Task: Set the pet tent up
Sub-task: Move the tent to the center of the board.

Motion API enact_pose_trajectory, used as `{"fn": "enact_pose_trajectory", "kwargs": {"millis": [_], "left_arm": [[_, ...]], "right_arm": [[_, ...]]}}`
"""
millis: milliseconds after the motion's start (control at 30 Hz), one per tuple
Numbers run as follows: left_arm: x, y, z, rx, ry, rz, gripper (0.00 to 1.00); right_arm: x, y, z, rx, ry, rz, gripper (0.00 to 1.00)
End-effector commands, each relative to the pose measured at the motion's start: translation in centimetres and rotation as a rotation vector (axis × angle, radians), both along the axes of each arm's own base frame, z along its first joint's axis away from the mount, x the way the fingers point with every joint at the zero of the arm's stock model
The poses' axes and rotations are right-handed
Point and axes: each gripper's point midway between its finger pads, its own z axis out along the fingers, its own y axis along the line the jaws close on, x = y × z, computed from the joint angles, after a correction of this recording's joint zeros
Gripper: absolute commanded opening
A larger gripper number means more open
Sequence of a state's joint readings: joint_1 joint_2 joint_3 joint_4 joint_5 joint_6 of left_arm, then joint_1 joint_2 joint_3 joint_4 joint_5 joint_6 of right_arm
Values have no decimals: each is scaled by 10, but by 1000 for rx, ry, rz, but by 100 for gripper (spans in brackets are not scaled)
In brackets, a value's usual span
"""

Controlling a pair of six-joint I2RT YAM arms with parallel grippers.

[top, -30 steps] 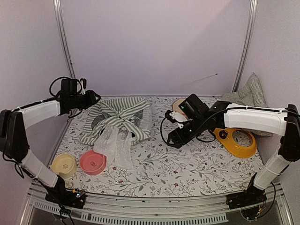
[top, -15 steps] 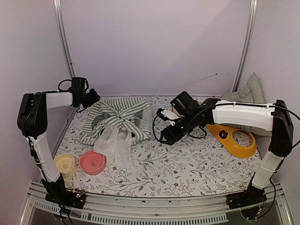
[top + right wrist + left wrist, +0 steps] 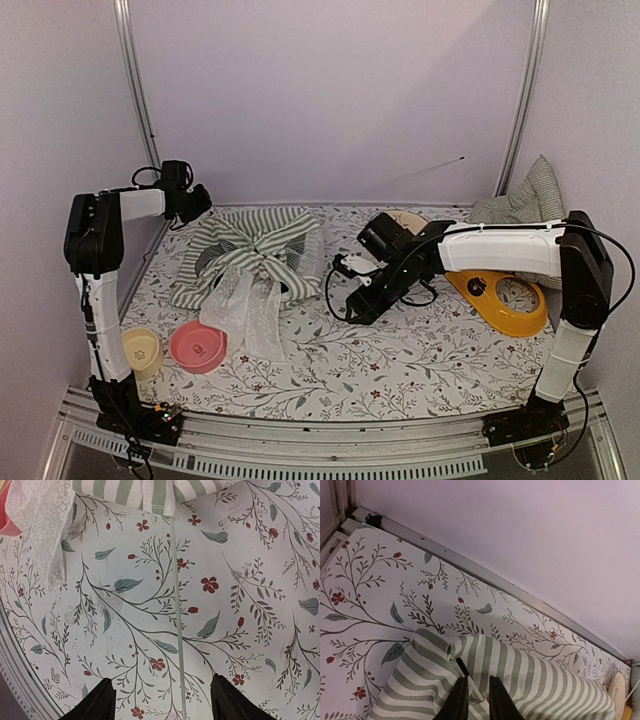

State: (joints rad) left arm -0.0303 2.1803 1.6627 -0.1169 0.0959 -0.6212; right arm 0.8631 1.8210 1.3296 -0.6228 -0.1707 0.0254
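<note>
Striped pet tent point(image 3: 250, 250) collapsed; taking hold | left gripper point(image 3: 476, 695) hovers over its far corner | right gripper point(image 3: 162, 700) spread astride its pole point(image 3: 176, 605) | next: clamp pole

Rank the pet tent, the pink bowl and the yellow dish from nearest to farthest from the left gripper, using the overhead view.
From the left gripper:
1. pet tent, back left, right at the fingertips.
2. pink bowl, front left, near the table's front edge.
3. yellow dish, far across on the right side.
</note>
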Motion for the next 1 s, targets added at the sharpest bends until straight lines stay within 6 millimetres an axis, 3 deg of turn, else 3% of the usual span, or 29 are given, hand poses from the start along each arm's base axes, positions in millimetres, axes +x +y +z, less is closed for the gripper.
{"fn": "enact_pose_trajectory", "kwargs": {"millis": [0,167,300,433,567,667,700,733,833,967], "left_arm": [[3,8,-3,34,16,-4,16],[5,8,-11,20,16,-7,6],[3,8,-1,7,-16,-11,5],[3,5,7,-14,-34,-45,5],[0,-10,4,-28,-30,-83,5],[-1,-15,-11,-11,-3,-77,12],[-2,-15,-19,-5,16,-73,13],[-3,-16,-25,-4,29,-76,13],[-7,-16,-37,2,46,-75,13],[-6,-26,-49,0,61,-116,13]], "right_arm": [[-9,-8,-19,-42,46,19,67],[-5,-2,-18,-41,47,19,63],[15,17,23,24,-33,11,64],[55,54,87,154,-175,-15,67],[102,110,103,232,-242,-8,68],[128,136,103,238,-293,15,70],[131,140,103,245,-294,27,71],[131,145,87,233,-270,44,72],[114,139,65,196,-191,83,74],[75,102,58,150,-148,94,79]]}}
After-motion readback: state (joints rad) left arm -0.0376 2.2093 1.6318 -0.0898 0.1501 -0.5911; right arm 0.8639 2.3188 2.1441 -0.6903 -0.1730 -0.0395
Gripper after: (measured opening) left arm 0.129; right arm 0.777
